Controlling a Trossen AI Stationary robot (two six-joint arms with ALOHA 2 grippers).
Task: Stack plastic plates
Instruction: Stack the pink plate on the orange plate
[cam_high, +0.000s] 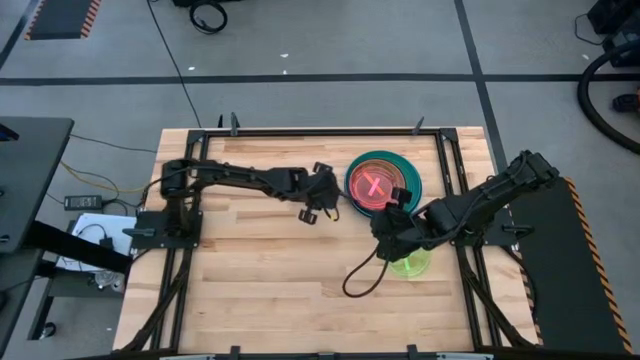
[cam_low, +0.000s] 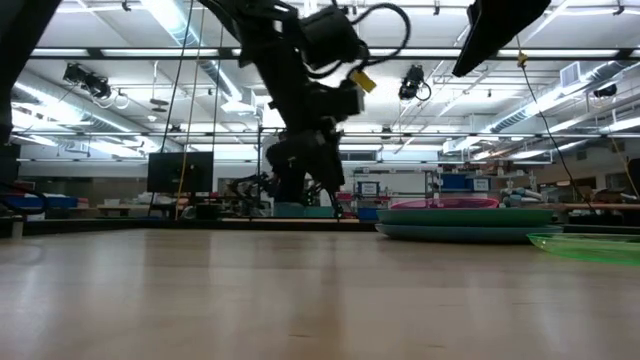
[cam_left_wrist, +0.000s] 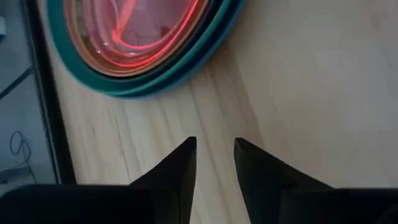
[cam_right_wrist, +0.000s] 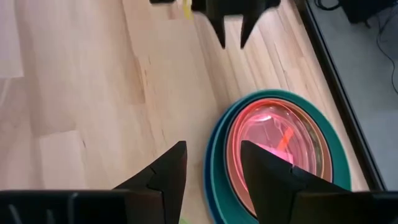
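Plate stack (cam_high: 381, 184): sits on the far right part of the wooden table (cam_high: 260, 280), close to the rear frame rail. From above it shows a teal outer rim, darker rings inside it, and a translucent pink plate (cam_high: 375, 186) glowing red on top. In the low view the stack (cam_low: 465, 218) lies flat on the tabletop, pink rim uppermost.

Lime green plate (cam_high: 410, 262): lies apart from the stack, nearer the front on the right side, partly under the right arm. In the low view its rim (cam_low: 590, 244) shows at the right edge, flat on the table.

Left gripper (cam_high: 318, 212): hangs above bare wood just to the left of the stack, not touching it. Its wrist view shows the two dark fingers (cam_left_wrist: 180, 171) parted by a narrow gap with nothing between them, and the stack's teal edge (cam_left_wrist: 134, 84) lies ahead of the tips.

Right gripper (cam_high: 387, 225): is above the near edge of the stack, between the stack and the lime green plate. Its fingers (cam_right_wrist: 165, 174) stand spread and hold nothing; in its wrist view the stack (cam_right_wrist: 277, 140) lies ahead and mostly to one side of the gap, with the left gripper (cam_right_wrist: 231, 34) beyond.

Cable (cam_high: 360, 275): a dark loop hangs from the right arm's wrist above the wood.
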